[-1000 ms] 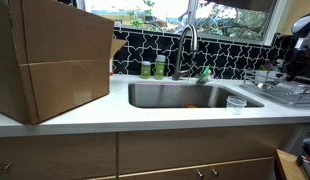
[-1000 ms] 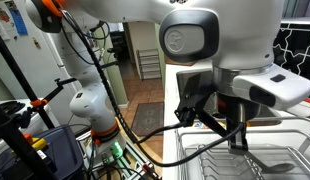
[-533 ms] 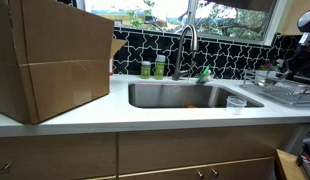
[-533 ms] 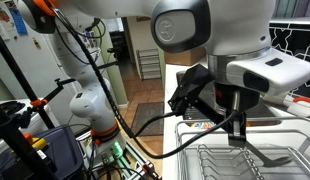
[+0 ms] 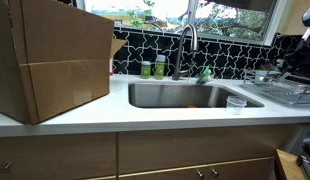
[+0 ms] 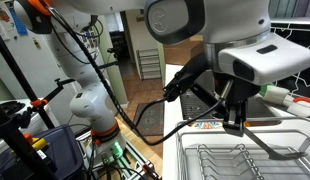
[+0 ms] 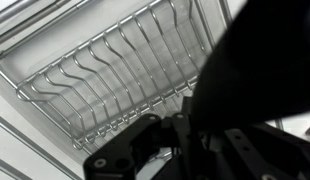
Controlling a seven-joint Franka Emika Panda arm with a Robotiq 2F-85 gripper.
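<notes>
My gripper [image 6: 233, 124] hangs above the wire dish rack [image 6: 210, 160], and its jaws are shut on the thin handle of a grey metal spoon. That utensil slants down to the right toward the rack. In the wrist view the gripper [image 7: 180, 135] is dark and close, and a broad black shape [image 7: 257, 70] hides the right half of the picture. Behind it lie the dish rack's [image 7: 95, 70] metal ribs. In an exterior view the arm [image 5: 306, 45] shows only at the right edge, over the dish rack [image 5: 285, 92].
A big cardboard box [image 5: 55, 60] stands on the white counter left of the steel sink [image 5: 185, 95] and faucet [image 5: 187, 45]. A small clear cup [image 5: 235, 104] sits by the sink's right corner, and green bottles [image 5: 152, 68] stand at the back. Cables and the robot base [image 6: 90, 105] fill the floor side.
The gripper has risen above the dish rack, drawing the grey metal spoon up with it. Its jaws stayed shut.
</notes>
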